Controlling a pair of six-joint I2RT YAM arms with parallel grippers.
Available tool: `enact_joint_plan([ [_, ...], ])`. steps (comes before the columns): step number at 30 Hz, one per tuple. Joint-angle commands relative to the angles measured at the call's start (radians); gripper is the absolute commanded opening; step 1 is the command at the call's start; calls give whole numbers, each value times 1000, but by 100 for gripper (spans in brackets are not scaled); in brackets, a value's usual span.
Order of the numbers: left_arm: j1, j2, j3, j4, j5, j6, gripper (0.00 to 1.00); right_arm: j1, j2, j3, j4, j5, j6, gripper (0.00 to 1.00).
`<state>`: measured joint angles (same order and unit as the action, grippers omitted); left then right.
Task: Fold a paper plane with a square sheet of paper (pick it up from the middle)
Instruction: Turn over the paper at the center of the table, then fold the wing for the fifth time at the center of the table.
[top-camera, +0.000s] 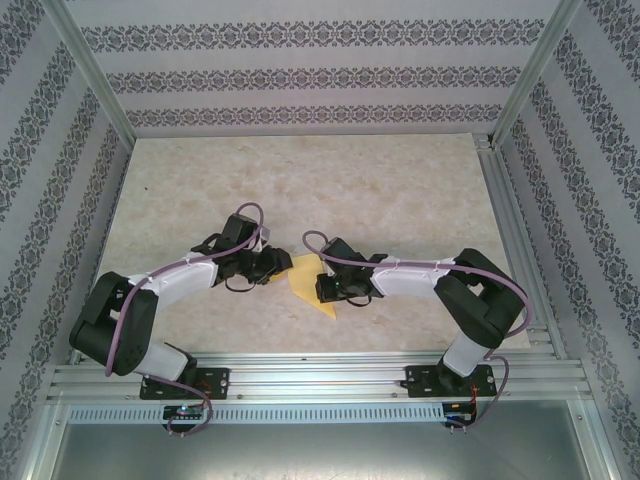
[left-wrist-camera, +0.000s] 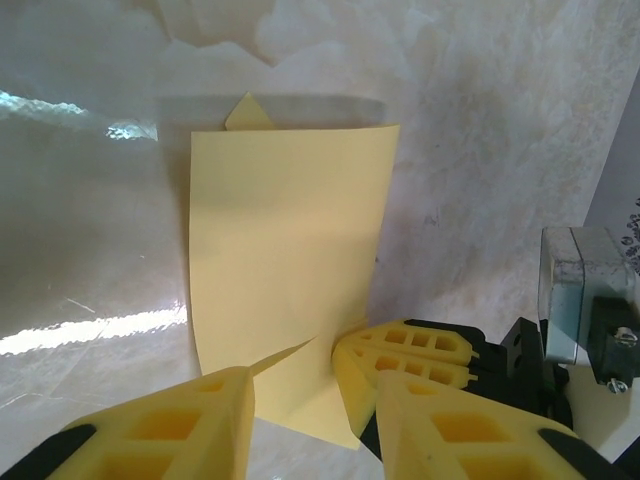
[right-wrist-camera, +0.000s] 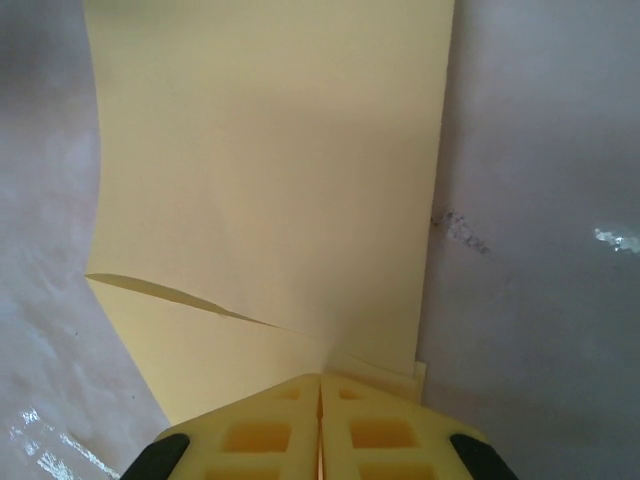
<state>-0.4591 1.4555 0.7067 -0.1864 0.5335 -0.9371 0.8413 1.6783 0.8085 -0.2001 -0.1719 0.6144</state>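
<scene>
While the right hand (right-wrist-camera: 320, 385) pinched shut on the sheet's (left-wrist-camera: 290, 250) edge, the sheet lay on the surface (left-wrist-camera: 480, 150), its long axis running away from that hand, and the open left hand (left-wrist-camera: 312, 400) straddled the corner just beside the right hand.

Top view, frame centre: the left gripper (top-camera: 280, 268) and right gripper (top-camera: 328, 287) are covering both sides of the square sheet of paper (top-camera: 308, 285), and its creases are reading too small to tell. Right wrist view: the top edge is cropping the sheet, and the pressed-together fingers (right-wrist-camera: 260, 435) are hiding its near edge at bottom centre.
</scene>
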Motion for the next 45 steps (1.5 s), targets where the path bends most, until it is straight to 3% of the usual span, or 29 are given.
enact_joint_plan([
  [1,-23,10,-19,35,-8,-24,43,-13,-7,-21,51,-23,29,9],
  [7,-41,-25,-85,42,-72,-134,51,-24,-8,-44,73,-25,41,9],
  [14,-85,-36,-129,91,-89,-234,51,-26,-9,-49,82,-20,47,9],
  [21,-107,13,-137,162,-84,-271,39,-27,-11,-54,82,-17,48,9],
  [35,-121,64,-120,223,-94,-288,26,-31,-12,-50,77,-27,41,9],
  [43,-121,93,-109,264,-75,-299,24,-31,-9,-43,75,-31,36,10],
  [45,-121,81,-106,234,-88,-292,28,-31,-8,-40,74,-29,36,10],
])
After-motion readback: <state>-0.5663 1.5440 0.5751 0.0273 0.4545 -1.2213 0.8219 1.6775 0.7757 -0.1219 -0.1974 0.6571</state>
